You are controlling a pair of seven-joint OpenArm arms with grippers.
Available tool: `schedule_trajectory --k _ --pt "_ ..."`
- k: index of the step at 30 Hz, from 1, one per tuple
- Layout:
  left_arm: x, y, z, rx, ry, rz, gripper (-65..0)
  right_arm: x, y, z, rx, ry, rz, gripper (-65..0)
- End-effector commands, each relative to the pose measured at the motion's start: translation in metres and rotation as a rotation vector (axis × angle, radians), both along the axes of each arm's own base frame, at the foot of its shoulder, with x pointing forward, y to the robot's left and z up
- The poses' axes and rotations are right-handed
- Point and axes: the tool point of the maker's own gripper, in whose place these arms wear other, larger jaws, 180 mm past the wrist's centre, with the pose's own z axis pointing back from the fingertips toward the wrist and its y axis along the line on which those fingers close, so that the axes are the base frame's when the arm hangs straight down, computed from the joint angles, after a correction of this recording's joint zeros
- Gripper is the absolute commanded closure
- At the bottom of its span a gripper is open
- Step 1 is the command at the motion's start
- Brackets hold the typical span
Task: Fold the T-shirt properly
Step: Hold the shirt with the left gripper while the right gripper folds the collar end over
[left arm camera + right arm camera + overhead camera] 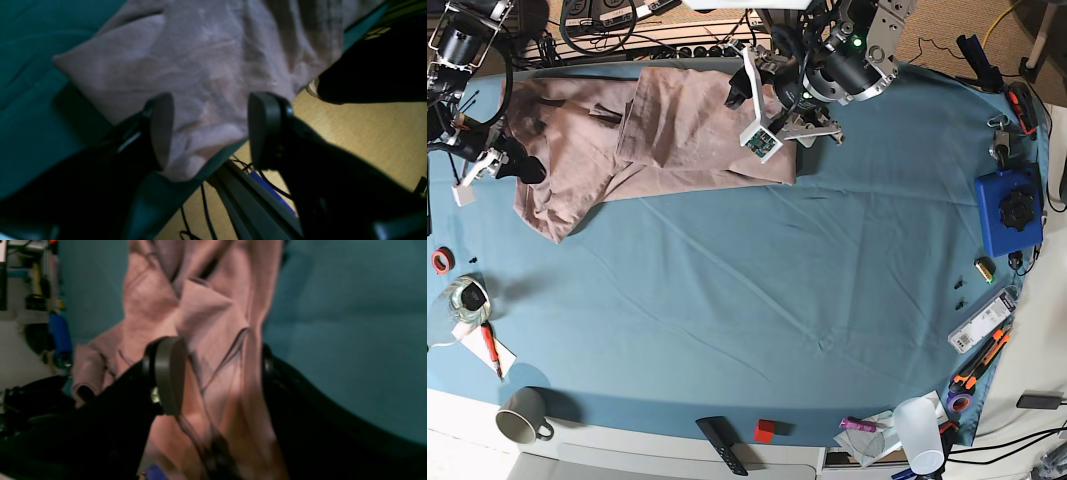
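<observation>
The left gripper (206, 130) is spread wide over a corner of the wrinkled dusty pink cotton T-shirt (677, 135), gripping nothing. The right gripper (220, 376) is parted too, with bunched shirt cloth between its pads. The shirt lies along the far-left edge of the teal-blue table cloth (757, 300).

We see the T-shirt (213, 323) blurred below the right gripper (217, 373), whose far finger hides behind cloth (so its grip stays unclear to us).

Both hands (206, 130) (217, 376) — seemingly agape
</observation>
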Motion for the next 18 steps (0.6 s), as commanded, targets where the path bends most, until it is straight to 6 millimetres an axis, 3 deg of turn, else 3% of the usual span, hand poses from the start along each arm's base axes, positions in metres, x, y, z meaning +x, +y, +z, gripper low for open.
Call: schedule_trajectory --k 1,10,18 --pt "0.004 -0.005 0.011 -0.038 -0.031 0.004 -33.4 0.000 -0.003 0.005 -0.009 0.003 0.016 -29.1" --pt "0.007 -0.007 0.014 -0.056 -0.049 0.010 -33.4 -0.003 0.006 -0.002 -0.007 0.031 0.051 -28.9" --pt "0.007 -0.007 0.014 -0.056 -0.049 0.010 -33.4 -0.018 0.039 -0.027 -0.001 0.132 0.183 -17.3"
